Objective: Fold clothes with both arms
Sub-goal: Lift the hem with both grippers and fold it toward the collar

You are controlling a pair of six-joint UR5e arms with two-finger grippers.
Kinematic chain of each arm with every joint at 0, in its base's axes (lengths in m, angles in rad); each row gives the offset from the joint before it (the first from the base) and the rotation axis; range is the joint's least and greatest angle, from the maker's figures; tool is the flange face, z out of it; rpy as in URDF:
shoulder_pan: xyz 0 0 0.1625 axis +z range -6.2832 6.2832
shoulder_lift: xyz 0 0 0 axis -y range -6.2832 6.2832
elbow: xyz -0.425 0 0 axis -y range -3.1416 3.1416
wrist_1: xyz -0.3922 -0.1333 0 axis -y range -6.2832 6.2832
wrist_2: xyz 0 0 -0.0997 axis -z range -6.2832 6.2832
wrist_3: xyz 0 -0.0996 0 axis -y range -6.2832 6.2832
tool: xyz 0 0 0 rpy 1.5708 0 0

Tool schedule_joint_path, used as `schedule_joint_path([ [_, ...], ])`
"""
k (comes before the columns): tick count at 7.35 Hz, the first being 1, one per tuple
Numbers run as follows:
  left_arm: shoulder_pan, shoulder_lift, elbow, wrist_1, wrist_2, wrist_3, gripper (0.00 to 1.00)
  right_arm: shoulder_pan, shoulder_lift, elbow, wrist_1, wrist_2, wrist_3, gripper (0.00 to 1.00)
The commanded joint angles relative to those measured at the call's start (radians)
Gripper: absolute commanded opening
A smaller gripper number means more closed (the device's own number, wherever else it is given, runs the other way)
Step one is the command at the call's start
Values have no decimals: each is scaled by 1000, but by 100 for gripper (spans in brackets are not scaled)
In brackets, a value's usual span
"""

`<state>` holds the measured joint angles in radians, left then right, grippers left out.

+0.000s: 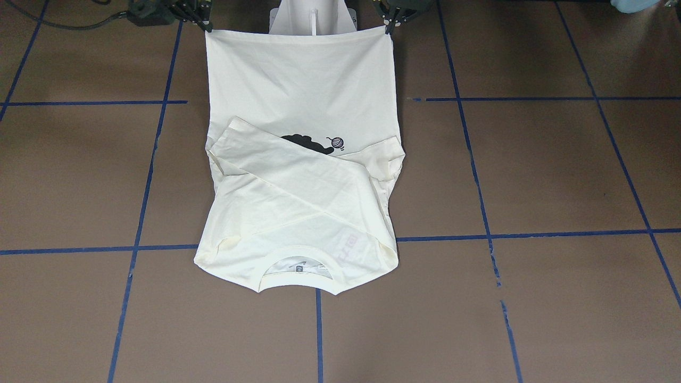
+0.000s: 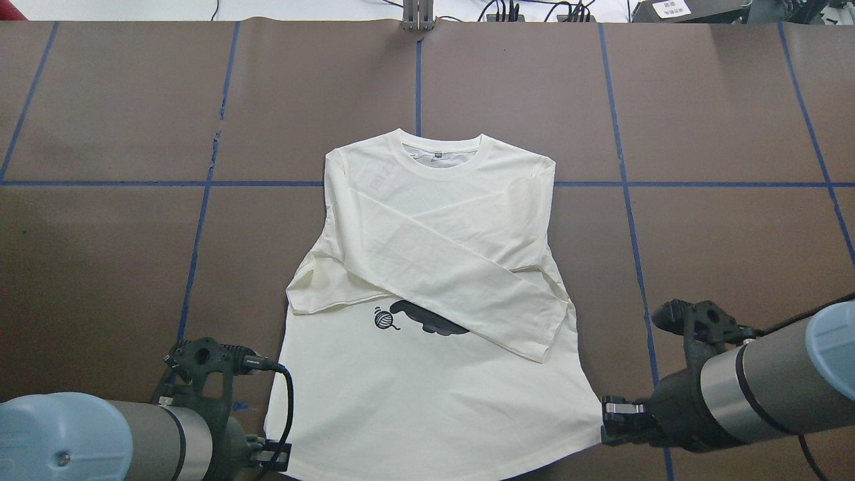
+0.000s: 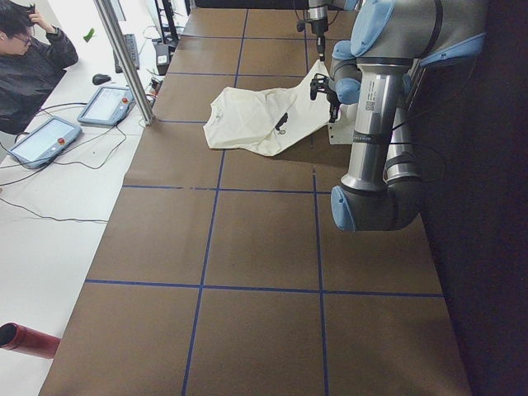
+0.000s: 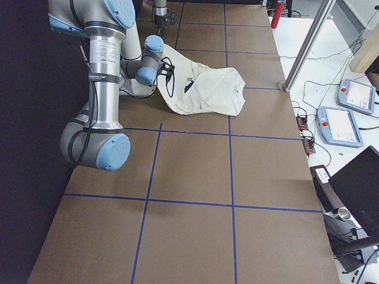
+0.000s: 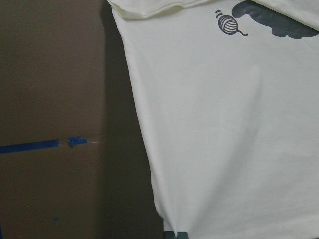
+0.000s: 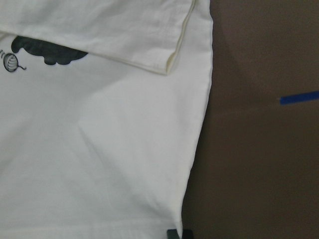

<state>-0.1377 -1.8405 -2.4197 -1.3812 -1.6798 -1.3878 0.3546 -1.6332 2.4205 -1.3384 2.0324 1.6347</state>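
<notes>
The cream-white shirt (image 2: 434, 401) lies print side up on the brown table, collar at the far side. Both long sleeves are folded across the chest and partly cover the black cat print (image 2: 427, 319); the lettering is faintly visible. My left gripper (image 2: 270, 457) is shut on the hem's left corner, and my right gripper (image 2: 611, 421) is shut on the hem's right corner. In the front-facing view the left gripper (image 1: 390, 27) and the right gripper (image 1: 206, 26) hold the hem raised and stretched taut. The shirt (image 5: 224, 124) fills most of the left wrist view and also the right wrist view (image 6: 99, 149).
The white pedestal base (image 1: 311, 16) stands behind the raised hem. Blue tape lines (image 2: 200, 220) cross the table. An operator (image 3: 29, 49) sits at a side desk with tablets (image 3: 107, 103) beside a metal post (image 3: 124, 58). A red cylinder (image 3: 25, 340) lies near the table's end.
</notes>
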Motion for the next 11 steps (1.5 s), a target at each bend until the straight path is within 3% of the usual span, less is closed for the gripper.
schedule_joint_path([
  [1, -168, -89, 95, -1, -3, 104, 0, 181, 91, -81, 1, 2, -47, 0],
  [4, -440, -164, 367, -128, -47, 289, 0, 380, 286, -341, 1, 0, -188, 0],
  [6, -499, -212, 463, -182, -47, 294, 0, 476, 438, -536, -1, -1, -247, 0],
  [8, -565, -291, 644, -293, -49, 296, 0, 509, 548, -708, 4, -3, -271, 0],
  [10, -589, -318, 860, -495, -44, 297, 0, 515, 593, -858, 112, -9, -268, 0],
  [11, -600, -321, 914, -550, -44, 297, 0, 515, 595, -915, 169, -9, -266, 0],
])
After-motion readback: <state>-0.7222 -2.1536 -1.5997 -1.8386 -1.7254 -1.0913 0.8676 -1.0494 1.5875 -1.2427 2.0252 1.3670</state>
